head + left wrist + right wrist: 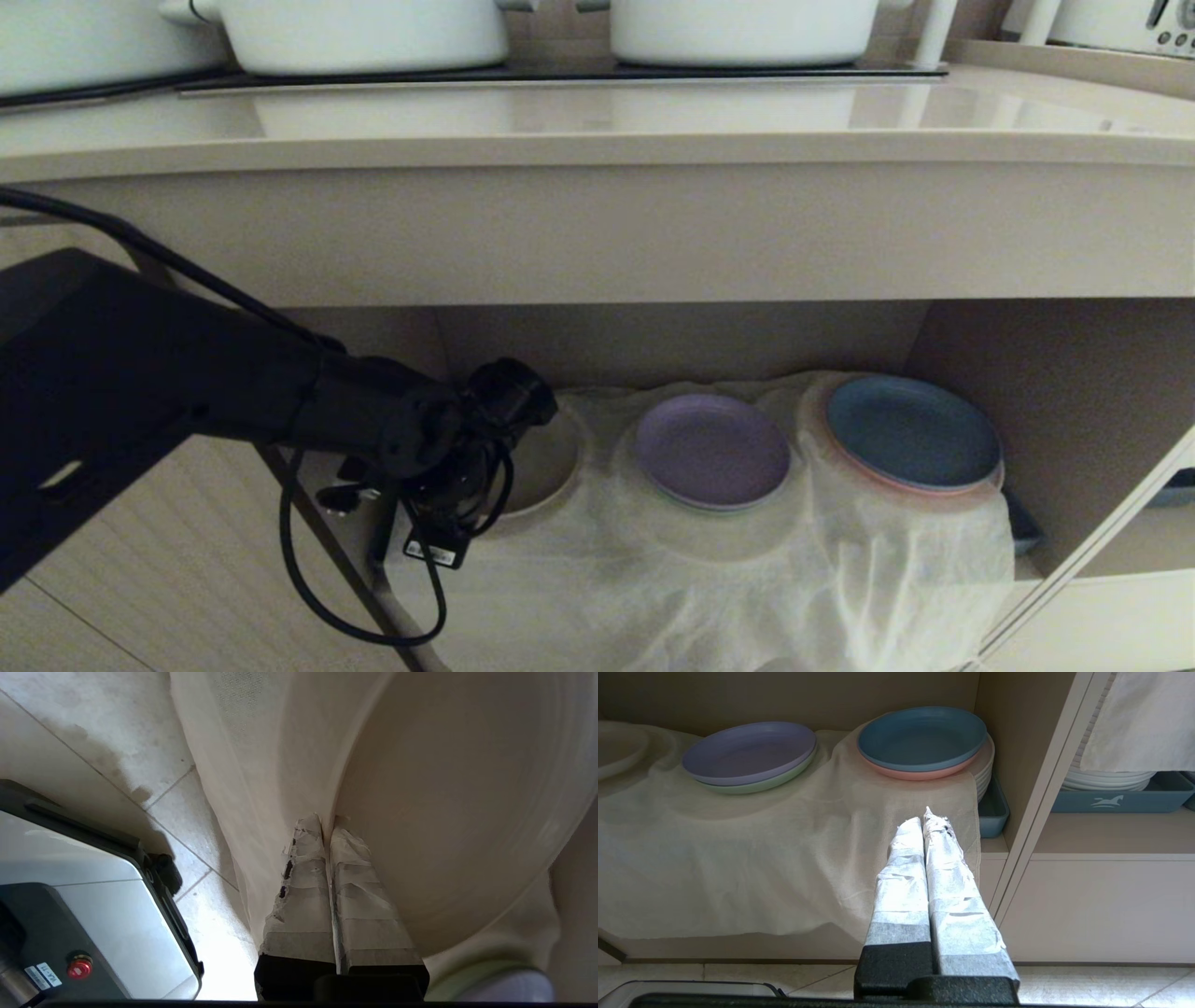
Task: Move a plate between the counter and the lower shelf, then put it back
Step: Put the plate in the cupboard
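Note:
The cream-beige plate [551,462] is at the left end of the lower shelf [1074,411], over its white cloth [747,579]. My left arm [392,420] reaches in from the left and hides most of the plate. In the left wrist view my left gripper [328,822] is shut on the plate [458,802], one taped finger on each side of its rim. Whether the plate rests on the cloth or hangs just above it I cannot tell. The counter [597,140] runs above the shelf. My right gripper [924,817] is shut and empty, low in front of the shelf.
A purple plate [714,448] on a green one and a blue plate [910,429] on a pink one lie on the cloth to the right. White pots [373,33] stand on the hob. A ribbed door [140,560] is on the left. Stacked white plates [1108,780] sit in the neighbouring compartment.

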Available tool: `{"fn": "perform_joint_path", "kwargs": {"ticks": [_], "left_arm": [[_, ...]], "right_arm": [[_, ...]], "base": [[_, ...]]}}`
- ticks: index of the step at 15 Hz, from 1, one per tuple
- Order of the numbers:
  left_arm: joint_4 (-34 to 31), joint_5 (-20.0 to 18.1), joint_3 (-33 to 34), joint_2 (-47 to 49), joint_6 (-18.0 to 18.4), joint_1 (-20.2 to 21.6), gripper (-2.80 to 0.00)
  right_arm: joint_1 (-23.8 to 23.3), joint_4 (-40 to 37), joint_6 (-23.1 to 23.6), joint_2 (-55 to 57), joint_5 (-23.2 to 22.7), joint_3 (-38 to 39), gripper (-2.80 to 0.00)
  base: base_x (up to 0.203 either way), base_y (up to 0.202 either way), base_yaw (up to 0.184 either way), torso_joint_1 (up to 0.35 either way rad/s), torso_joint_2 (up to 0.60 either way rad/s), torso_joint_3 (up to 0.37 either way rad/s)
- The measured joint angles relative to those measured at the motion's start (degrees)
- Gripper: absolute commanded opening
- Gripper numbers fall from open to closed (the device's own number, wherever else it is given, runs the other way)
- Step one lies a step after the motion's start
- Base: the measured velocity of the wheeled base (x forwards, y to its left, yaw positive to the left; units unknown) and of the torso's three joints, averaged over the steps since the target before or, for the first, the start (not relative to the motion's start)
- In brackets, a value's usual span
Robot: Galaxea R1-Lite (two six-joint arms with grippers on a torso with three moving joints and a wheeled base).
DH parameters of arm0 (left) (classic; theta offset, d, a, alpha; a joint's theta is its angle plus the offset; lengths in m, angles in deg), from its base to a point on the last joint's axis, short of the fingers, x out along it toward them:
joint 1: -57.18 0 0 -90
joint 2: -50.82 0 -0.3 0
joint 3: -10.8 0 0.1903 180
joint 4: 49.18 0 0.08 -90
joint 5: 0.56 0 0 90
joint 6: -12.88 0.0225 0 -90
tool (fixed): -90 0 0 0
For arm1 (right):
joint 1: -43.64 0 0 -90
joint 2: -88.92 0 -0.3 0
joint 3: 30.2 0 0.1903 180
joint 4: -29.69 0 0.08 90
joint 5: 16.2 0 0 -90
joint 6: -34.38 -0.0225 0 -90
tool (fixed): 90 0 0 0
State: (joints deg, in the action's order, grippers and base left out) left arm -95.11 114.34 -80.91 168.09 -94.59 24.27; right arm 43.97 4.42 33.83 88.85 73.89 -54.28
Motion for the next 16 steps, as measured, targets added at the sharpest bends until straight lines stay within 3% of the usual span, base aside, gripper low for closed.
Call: {"fn": "perform_joint_path", "kwargs": {"ticks": [5, 16], "left_arm": [[0.5, 0.0, -0.4, 1.4, -0.3, 2.3, -2.80], [0.8, -1.5, -0.8, 1.8, -0.3, 2.5, -2.80]], "right_arm": [[0.0, 0.0, 0.0, 0.0, 0.0, 0.0, -2.80], [0.0, 0.0, 0.0, 0.0, 0.0, 0.0, -2.80]], "base": [[0.000, 0.000, 0.000, 0.000, 0.00, 0.000], [0.000, 0.000, 0.000, 0.000, 0.00, 0.000]]}}
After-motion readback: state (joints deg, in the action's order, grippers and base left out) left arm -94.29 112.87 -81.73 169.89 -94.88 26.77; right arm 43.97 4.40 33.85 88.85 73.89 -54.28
